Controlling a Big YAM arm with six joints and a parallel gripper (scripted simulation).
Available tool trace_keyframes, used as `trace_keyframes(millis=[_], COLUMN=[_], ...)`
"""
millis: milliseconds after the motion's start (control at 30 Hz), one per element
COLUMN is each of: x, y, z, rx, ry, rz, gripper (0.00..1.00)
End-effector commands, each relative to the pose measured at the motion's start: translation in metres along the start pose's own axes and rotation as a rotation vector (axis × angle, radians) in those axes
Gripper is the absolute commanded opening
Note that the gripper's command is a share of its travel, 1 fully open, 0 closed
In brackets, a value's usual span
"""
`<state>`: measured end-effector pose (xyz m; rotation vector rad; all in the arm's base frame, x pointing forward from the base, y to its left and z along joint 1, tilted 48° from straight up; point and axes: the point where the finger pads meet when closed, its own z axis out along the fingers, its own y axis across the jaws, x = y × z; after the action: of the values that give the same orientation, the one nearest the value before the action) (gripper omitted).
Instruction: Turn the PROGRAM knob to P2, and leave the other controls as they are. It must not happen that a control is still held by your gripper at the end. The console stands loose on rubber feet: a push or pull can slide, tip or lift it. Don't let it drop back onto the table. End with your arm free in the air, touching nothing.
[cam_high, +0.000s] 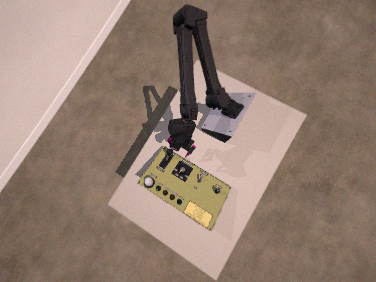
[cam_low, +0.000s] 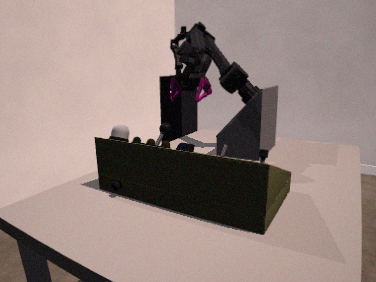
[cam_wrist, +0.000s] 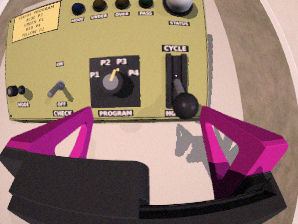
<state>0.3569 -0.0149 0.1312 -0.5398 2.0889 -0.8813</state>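
On the counter (cam_high: 165, 215) (cam_low: 150, 250) (cam_wrist: 145, 142), a green control box (cam_high: 205, 192) (cam_low: 180, 185) (cam_wrist: 150, 40) is placed nearer the short edge opposite the arm's grey mount (cam_high: 215, 122) (cam_low: 245, 125). One end of the box is set close to a long edge of the counter; on that end are found the large white lamp (cam_high: 149, 181) (cam_low: 120, 132) (cam_wrist: 179, 4) and the black-balled lever (cam_high: 170, 151) (cam_low: 165, 128) (cam_wrist: 185, 105). The PROGRAM knob (cam_high: 182, 170) (cam_wrist: 111, 83) is seated on its black square beside the lever, on the side away from that long edge. Its yellow mark is read as directed toward P3, so P2 is not selected. The lever's ball is seen at the end of the slot opposite the CYCLE label; the lower label is partly covered by it. The CHECK switch (cam_high: 199, 178) (cam_low: 224, 150) (cam_wrist: 56, 89) is observed tilted, and the MODE knob (cam_high: 216, 189) (cam_wrist: 16, 90) is located beyond it, near the box's other end. The gripper (cam_high: 179, 148) (cam_low: 188, 98) (cam_wrist: 146, 112) is held above the box in the air, at the side facing the mount. Its magenta fingers (cam_low: 204, 90) are spread wide, nothing is pinched, and no control is touched by them.
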Motion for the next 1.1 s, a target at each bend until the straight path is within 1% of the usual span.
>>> trace_keyframes(millis=[0,33,333,533,600,633,700,833,933,1000,1067], x=[-0.030,-0.030,-0.044,-0.051,-0.051,-0.048,-0.054,-0.055,-0.047,-0.044,-0.051], y=[-0.011,-0.011,-0.013,-0.013,-0.013,-0.008,-0.013,-0.013,-0.006,-0.008,-0.012], z=[-0.011,-0.011,-0.044,-0.062,-0.062,-0.061,-0.067,-0.071,-0.069,-0.066,-0.066], rx=[0.006,0.006,0.003,0.001,0.001,-0.005,0.000,-0.001,-0.008,-0.003,0.001], ry=[-0.045,-0.045,-0.046,-0.046,-0.046,-0.033,-0.046,-0.046,-0.028,-0.017,-0.018], rz=[0.043,0.043,0.049,0.052,0.052,0.038,0.053,0.054,0.034,0.039,0.047], gripper=[1.00,1.00,1.00,1.00,1.00,1.00,1.00,1.00,1.00,1.00,1.00])
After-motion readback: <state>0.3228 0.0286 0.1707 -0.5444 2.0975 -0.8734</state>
